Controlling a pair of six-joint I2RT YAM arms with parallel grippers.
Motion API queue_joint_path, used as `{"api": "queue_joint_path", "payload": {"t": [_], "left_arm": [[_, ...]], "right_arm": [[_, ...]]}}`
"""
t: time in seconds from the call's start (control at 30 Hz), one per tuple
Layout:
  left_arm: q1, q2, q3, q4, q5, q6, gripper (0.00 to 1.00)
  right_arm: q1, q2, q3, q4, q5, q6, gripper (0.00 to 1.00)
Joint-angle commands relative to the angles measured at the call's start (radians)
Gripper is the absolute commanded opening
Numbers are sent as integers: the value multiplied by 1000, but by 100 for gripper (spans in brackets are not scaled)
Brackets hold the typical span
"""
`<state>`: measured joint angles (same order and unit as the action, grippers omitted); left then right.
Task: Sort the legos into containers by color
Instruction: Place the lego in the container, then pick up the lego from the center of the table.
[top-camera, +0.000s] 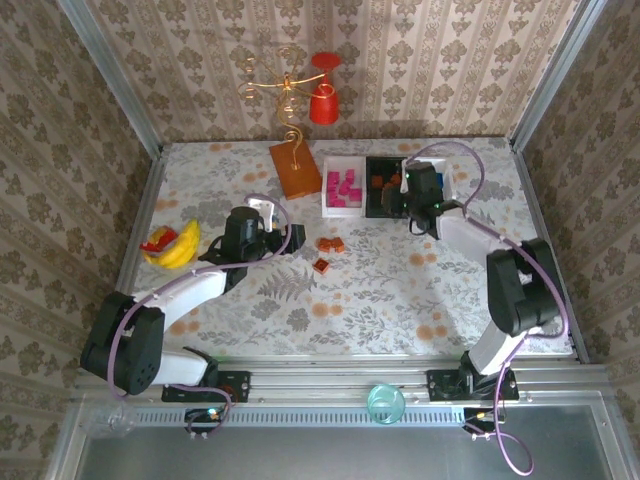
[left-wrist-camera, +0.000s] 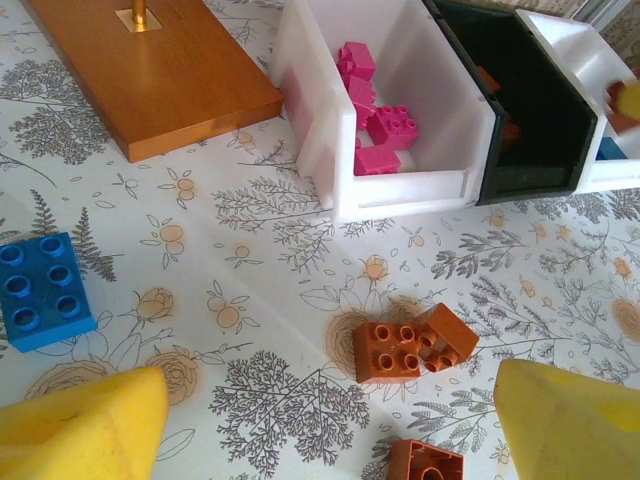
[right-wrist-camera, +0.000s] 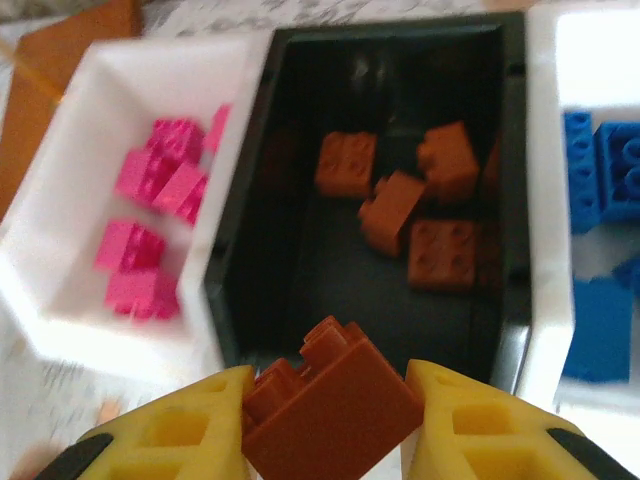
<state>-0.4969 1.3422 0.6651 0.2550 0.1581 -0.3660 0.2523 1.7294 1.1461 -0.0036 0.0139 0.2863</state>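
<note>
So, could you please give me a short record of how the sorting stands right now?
right gripper: shut on an orange-brown brick at the black bin's near edge
left gripper: open, empty, over the table
left white bin: pink legos
black bin: orange-brown legos
right white bin: blue legos
loose on table: one blue brick, three orange-brown bricks

- Overhead: bright, even light; faint shadows on the surface (top-camera: 400, 295).
- Right wrist: blurred; right white bin (right-wrist-camera: 548, 200) glares, black bin (right-wrist-camera: 330, 270) dark inside.
- Left wrist: sharp, end effector fingers (left-wrist-camera: 80, 430) defocused.
</note>
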Motion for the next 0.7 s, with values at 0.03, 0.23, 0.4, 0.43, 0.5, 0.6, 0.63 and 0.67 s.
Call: {"api": "queue_joint_path", "payload": {"t": [0.03,0.23,0.4,0.43,0.5,0.6,0.63,0.67], "left_arm": [[-5,-6,16,4,14,-6,86],[-6,-18,16,-5,6,3,86],[-5,-29,14,-18,-21,10,86],[-2,-29,13,-17,-26,9,86],[0,-29,10,-16,-31,5,86],[1,-29,7,-11,-34,3,86],[3,-28,4,-11,-40,4,86],[4,-28,2,-10,-48,5,86]], "right_arm": [[-10,159,162,-9,12,55,34],[-21,249,315,-88,23,71,53],[-13,90,175,-8,-13,83,67],[-6,49,135,4,-22,82,69],[16,-28,54,21,-40,81,72],[74,-135,-71,42,-41,74,75],[102,-170,-113,42,-39,64,76],[132,-204,-147,37,-22,55,77]]}}
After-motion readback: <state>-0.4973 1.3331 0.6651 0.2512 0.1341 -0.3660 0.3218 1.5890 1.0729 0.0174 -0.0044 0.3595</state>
